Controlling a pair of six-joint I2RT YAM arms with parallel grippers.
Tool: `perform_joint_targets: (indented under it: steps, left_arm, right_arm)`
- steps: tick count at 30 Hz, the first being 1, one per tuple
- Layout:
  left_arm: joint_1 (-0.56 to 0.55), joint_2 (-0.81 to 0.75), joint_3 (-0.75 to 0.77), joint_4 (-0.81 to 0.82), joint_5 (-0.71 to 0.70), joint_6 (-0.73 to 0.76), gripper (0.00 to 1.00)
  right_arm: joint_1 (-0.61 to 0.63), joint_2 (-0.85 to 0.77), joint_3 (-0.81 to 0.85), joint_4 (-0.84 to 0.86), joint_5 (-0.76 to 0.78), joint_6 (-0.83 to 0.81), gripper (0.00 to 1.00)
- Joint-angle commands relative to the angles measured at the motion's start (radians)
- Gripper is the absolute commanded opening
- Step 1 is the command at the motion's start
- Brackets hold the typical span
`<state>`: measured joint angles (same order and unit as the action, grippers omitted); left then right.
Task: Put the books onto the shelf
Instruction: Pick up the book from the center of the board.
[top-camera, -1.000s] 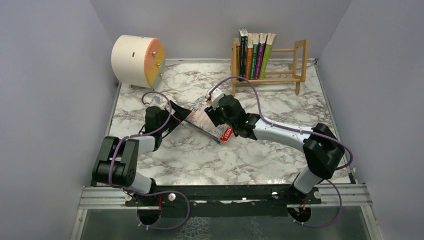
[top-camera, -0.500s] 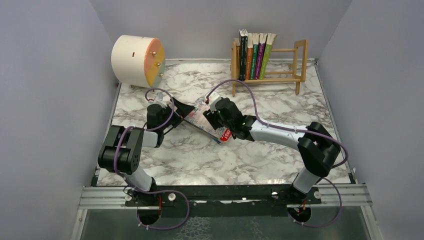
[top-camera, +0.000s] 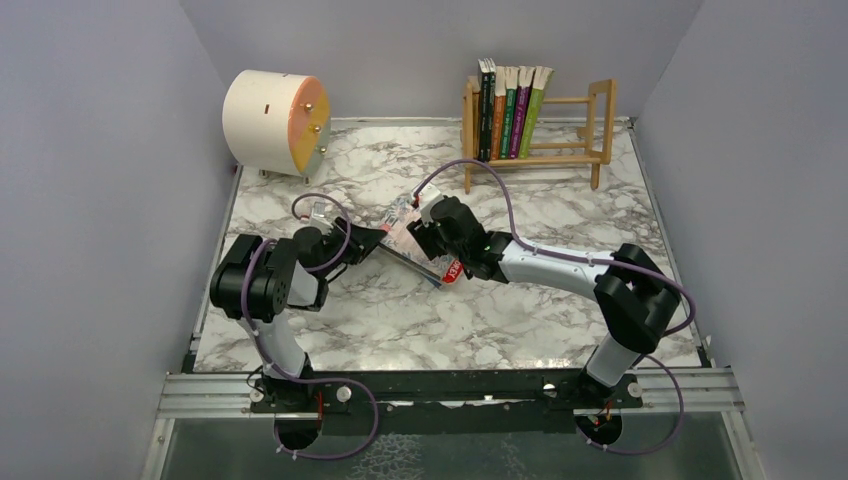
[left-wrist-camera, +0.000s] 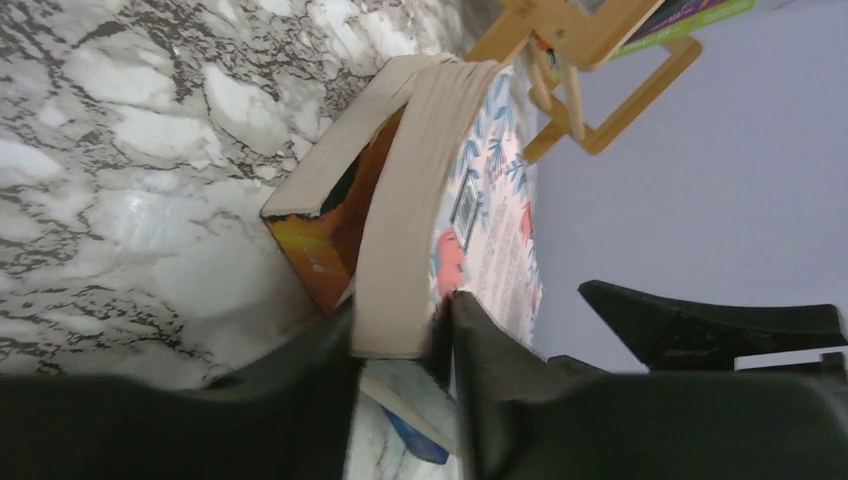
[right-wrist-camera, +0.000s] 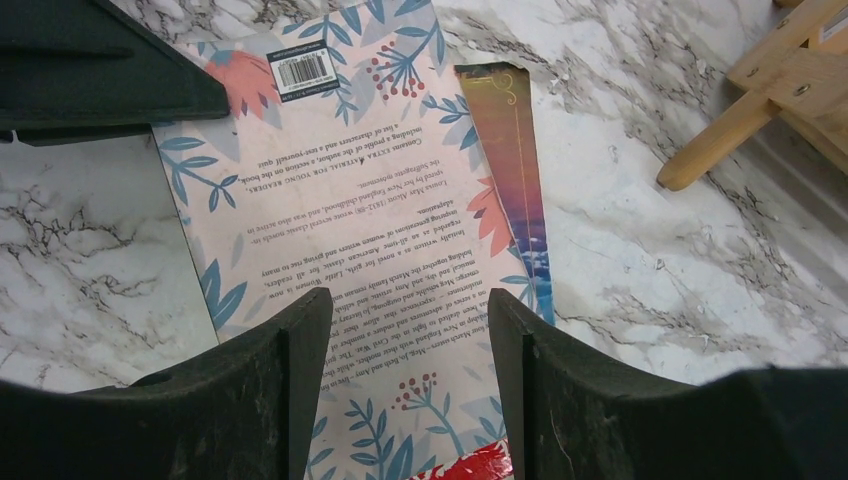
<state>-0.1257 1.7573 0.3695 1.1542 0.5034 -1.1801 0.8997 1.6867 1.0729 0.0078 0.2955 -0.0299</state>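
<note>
Moved: my left tool (left-wrist-camera: 400, 330) slid in, now pinching the floral book (left-wrist-camera: 412, 220).
Right tool (right-wrist-camera: 405, 315): spread over its cover.
Risk: edge grip slips; orange book (left-wrist-camera: 318, 250) drags along.

six shelved books (top-camera: 511, 112), one floral book (right-wrist-camera: 350, 200), one orange book (left-wrist-camera: 320, 245), one shelf (top-camera: 572, 156), one cylinder (top-camera: 262, 118)

Left arm folded low, forearm reaching toward 3 o'clock; left gripper (left-wrist-camera: 400, 322) jaws pinched on floral book (left-wrist-camera: 492, 228) edge. Right arm stretched toward 10 o'clock; right gripper (right-wrist-camera: 410, 312) jaws parted, aimed down.
</note>
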Motion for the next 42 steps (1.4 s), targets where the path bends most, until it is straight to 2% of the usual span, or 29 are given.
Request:
perform_joint_targets:
  steps: [1, 3, 7, 10, 12, 18, 22, 29, 34, 42]
  left_arm:
    - [0.009, 0.101, -0.032, 0.340, 0.075, -0.124, 0.11]
    - [0.013, 0.139, -0.039, 0.401, 0.082, -0.158, 0.01]
    - [0.027, 0.141, -0.062, 0.413, 0.069, -0.165, 0.00]
    - [0.044, 0.067, -0.082, 0.333, 0.050, -0.134, 0.00]
    - [0.051, -0.019, -0.078, 0.219, 0.040, -0.088, 0.00]
    - [0.051, -0.342, 0.019, -0.302, -0.033, 0.111, 0.00]
    - [0.051, -0.440, 0.094, -0.518, -0.057, 0.190, 0.00]
    - [0.044, -0.480, 0.132, -0.610, -0.058, 0.197, 0.00]
    - [0.035, -0.555, 0.152, -0.702, -0.084, 0.202, 0.00]
    - [0.032, -0.645, 0.197, -0.826, -0.097, 0.219, 0.00]
  right_arm:
    - [0.008, 0.011, -0.014, 0.027, 0.031, 0.016, 0.57]
    - [0.008, 0.010, -0.017, 0.025, 0.031, 0.019, 0.57]
    - [0.008, 0.006, -0.020, 0.023, 0.033, 0.019, 0.57]
    - [0.010, -0.006, -0.022, 0.021, 0.027, 0.010, 0.57]
    - [0.017, -0.025, -0.027, 0.019, 0.026, -0.004, 0.57]
    - [0.104, -0.094, -0.047, 0.050, 0.057, -0.085, 0.57]
    - [0.181, -0.126, -0.031, 0.047, 0.100, -0.112, 0.57]
    - [0.279, -0.070, 0.040, 0.029, 0.148, -0.137, 0.57]
    - [0.323, 0.044, 0.065, 0.118, 0.294, -0.157, 0.57]
    - [0.329, 0.157, 0.101, 0.227, 0.383, -0.165, 0.57]
